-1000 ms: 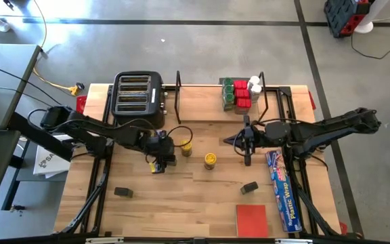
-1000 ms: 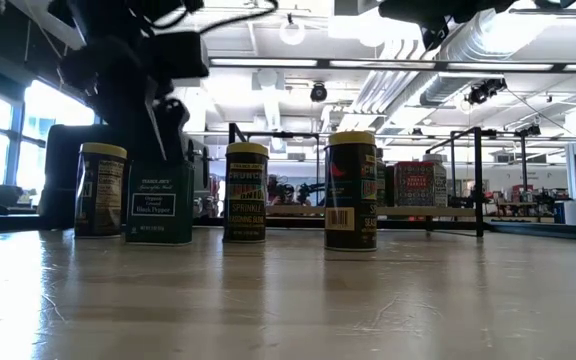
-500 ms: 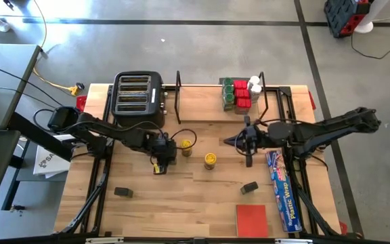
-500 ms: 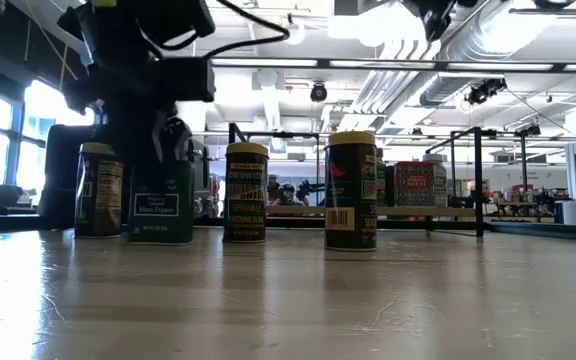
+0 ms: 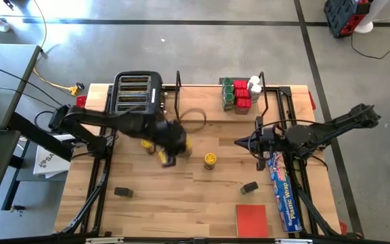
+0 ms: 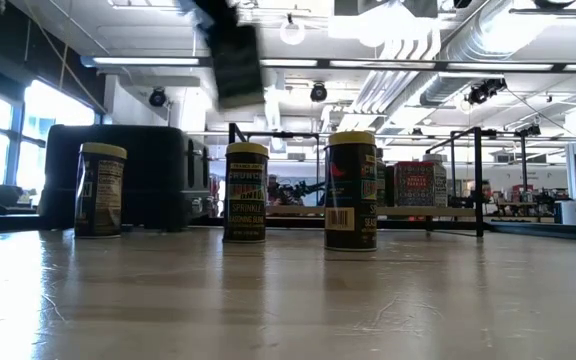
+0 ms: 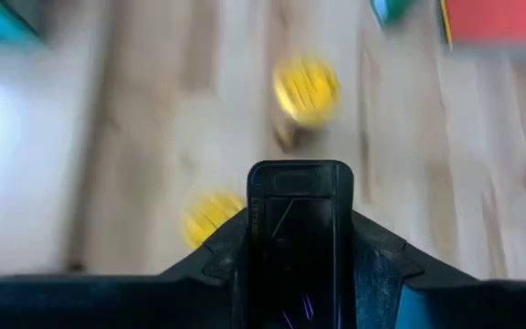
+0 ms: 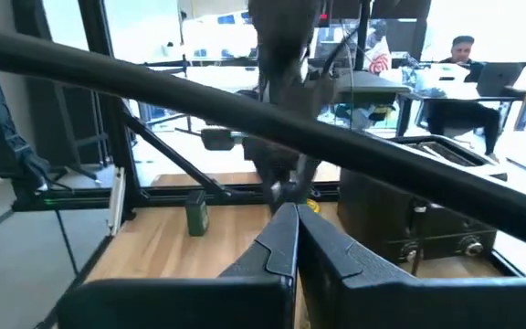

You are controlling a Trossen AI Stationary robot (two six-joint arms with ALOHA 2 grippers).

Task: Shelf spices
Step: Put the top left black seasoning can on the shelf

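1. Light wooden table (image 5: 147, 203) on a grey floor (image 5: 181, 47), seen from above. The left gripper (image 5: 168, 154) is over the middle of the table, in front of the toaster (image 5: 138, 95). It is blurred, so I cannot read in this view what it holds. 2 jars (image 5: 210, 159) with yellow lids stand in view near it, and a third is half hidden by the gripper. The shelf (image 5: 208, 108) is at the back of the table, with a group of spices (image 5: 239, 95) in its right end. The right gripper (image 5: 259, 145) waits beside the blue box (image 5: 283, 193).
2. Low view: 3 jars stand on the table. A dark tin (image 6: 233, 55) hangs high above them, smeared. The fingers on it cannot be made out here.
3. Left wrist view: the left gripper is closed on the 2 flat sides of the dark tin, its fingers apart only by the width of the tin. I judge the tin to be light and stiff, but its painted metal is probably slippery. The hold is best on the flat sides near the middle. The label is not readable, and the 2 yellow lids below are only blots.
4. Right wrist view: the right gripper has its fingers pressed together, with nothing between them. Dark bars (image 8: 153, 68) cross the picture and hide much of the table. A person (image 8: 464, 50) sits far behind.
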